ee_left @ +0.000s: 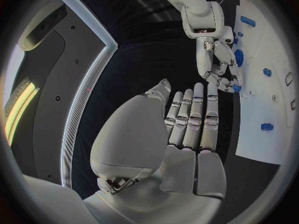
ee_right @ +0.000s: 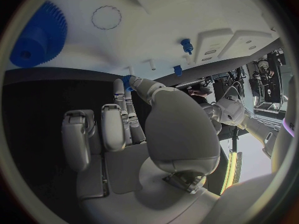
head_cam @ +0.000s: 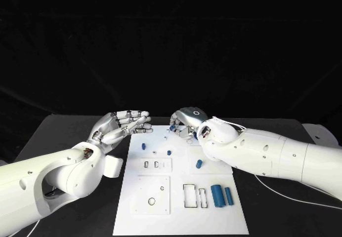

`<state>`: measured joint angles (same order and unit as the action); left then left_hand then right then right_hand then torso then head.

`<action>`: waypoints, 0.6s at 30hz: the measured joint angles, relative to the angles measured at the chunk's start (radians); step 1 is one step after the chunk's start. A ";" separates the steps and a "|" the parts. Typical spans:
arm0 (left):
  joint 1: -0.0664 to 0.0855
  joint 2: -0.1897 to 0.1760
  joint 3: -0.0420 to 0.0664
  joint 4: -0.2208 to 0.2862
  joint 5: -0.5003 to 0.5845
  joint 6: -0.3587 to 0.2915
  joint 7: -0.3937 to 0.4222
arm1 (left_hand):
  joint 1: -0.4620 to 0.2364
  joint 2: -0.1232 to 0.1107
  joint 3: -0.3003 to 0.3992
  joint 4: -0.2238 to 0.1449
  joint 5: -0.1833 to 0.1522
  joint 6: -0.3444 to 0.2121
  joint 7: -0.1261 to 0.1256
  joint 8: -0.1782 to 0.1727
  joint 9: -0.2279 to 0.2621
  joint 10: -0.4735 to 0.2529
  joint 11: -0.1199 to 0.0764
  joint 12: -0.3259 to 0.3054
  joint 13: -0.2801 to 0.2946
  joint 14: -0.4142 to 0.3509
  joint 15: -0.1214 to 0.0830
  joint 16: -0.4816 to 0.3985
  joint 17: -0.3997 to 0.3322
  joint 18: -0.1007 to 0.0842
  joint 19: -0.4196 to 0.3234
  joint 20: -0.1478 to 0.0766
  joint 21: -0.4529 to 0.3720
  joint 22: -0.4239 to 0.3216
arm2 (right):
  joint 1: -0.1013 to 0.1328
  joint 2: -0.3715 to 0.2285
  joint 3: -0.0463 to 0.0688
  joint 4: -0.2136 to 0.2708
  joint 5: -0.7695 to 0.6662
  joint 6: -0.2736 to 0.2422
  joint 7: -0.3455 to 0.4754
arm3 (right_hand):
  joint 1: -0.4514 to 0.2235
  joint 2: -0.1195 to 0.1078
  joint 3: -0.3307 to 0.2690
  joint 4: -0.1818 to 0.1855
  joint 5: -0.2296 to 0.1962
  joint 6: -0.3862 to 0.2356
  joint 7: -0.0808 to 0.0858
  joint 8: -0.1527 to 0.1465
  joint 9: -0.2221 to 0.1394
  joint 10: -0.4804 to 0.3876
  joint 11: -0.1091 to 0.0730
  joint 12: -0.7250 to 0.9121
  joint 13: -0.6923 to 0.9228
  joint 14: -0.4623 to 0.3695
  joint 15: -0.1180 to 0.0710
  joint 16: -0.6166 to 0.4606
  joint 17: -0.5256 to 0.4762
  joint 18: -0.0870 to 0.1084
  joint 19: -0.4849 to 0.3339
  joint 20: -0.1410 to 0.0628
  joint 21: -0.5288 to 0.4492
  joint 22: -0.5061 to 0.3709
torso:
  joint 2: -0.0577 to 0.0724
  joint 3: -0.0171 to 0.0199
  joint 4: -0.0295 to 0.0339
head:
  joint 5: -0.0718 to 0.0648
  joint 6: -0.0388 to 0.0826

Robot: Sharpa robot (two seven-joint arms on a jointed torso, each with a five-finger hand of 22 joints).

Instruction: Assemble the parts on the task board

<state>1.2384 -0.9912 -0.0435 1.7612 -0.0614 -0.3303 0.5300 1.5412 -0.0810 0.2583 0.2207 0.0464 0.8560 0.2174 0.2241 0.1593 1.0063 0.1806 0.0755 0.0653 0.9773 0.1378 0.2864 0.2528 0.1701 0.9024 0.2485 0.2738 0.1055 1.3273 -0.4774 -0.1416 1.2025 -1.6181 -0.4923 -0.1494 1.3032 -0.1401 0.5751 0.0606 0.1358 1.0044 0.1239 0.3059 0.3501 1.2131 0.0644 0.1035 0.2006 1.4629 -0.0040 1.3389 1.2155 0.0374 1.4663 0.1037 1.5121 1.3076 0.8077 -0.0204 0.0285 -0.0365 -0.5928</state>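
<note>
Both hands at the task board's (head_cam: 143,217) far end.
Right hand (head_cam: 187,123) pinches a small blue part (ee_right: 127,79); left hand (head_cam: 122,126) holds nothing, fingers extended; blue gear (ee_right: 39,36) nearby.

Overhead head view, two wrist close-ups

The black table (head_cam: 64,133) carries the white task board (head_cam: 182,217) lying flat at its middle.

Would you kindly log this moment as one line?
left hand: open, beside board | right hand: pinching small blue part at board's far edge
</note>
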 measured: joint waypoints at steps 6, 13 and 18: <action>0.002 0.000 0.000 0.003 0.000 0.000 0.000 | 0.000 0.000 0.003 -0.003 0.000 0.000 0.000 0.000 0.000 0.000 0.000 0.000 0.000 0.000 0.000 0.000 0.000 0.000 0.000 0.000 0.000 0.000 | 0.000 0.007 0.000 -0.005 0.000 0.000 0.001 | 0.000 0.000 -0.003 0.003 0.000 -0.002 0.000 0.000 0.000 0.000 0.000 0.000 0.001 0.000 0.000 0.000 0.000 0.000 0.000 0.000 0.000 0.000 | 0.006 -0.0026 0.0035 | -0.002 0.001; 0.003 0.000 0.000 0.003 0.000 0.000 0.000 | 0.000 0.000 0.003 -0.003 0.000 0.000 0.000 0.000 0.000 0.000 0.000 0.000 0.000 0.000 0.000 0.000 0.000 0.000 0.000 0.000 0.000 0.000 | -0.001 0.015 0.001 -0.009 0.003 -0.001 0.002 | 0.000 0.000 -0.003 0.003 0.000 -0.004 0.001 0.000 0.000 0.000 0.000 0.000 0.002 0.000 0.000 0.000 -0.001 0.000 0.000 0.000 0.000 0.000 | 0.012 -0.0048 0.0063 | 0.000 0.004; 0.003 0.001 0.000 0.002 0.000 0.000 0.000 | 0.000 0.000 0.003 -0.003 0.000 0.000 0.000 0.000 0.000 0.000 0.000 0.000 0.000 0.000 0.000 0.000 0.001 0.000 0.000 0.000 0.000 0.000 | -0.001 0.024 0.001 -0.020 0.004 -0.001 0.003 | -0.005 -0.004 -0.002 0.004 0.000 -0.007 0.000 0.002 0.000 0.000 0.000 0.000 0.002 0.000 0.000 0.000 -0.002 0.000 0.000 0.000 0.000 0.000 | 0.015 -0.0062 0.0081 | 0.000 0.004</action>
<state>1.2417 -0.9899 -0.0435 1.7632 -0.0614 -0.3304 0.5304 1.5412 -0.0810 0.2611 0.2179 0.0465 0.8560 0.2174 0.2242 0.1594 1.0063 0.1806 0.0755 0.0653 0.9774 0.1378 0.2864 0.2535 0.1701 0.9024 0.2485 0.2738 0.1056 1.3266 -0.4537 -0.1406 1.1830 -1.6142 -0.4937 -0.1464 1.2985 -0.1445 0.5735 0.0647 0.1356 0.9977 0.1238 0.3083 0.3501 1.2131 0.0644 0.1035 0.2028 1.4629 -0.0040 1.3389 1.2135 0.0375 1.4663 0.1037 1.5121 1.3074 0.8224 -0.0267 0.0366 -0.0367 -0.5884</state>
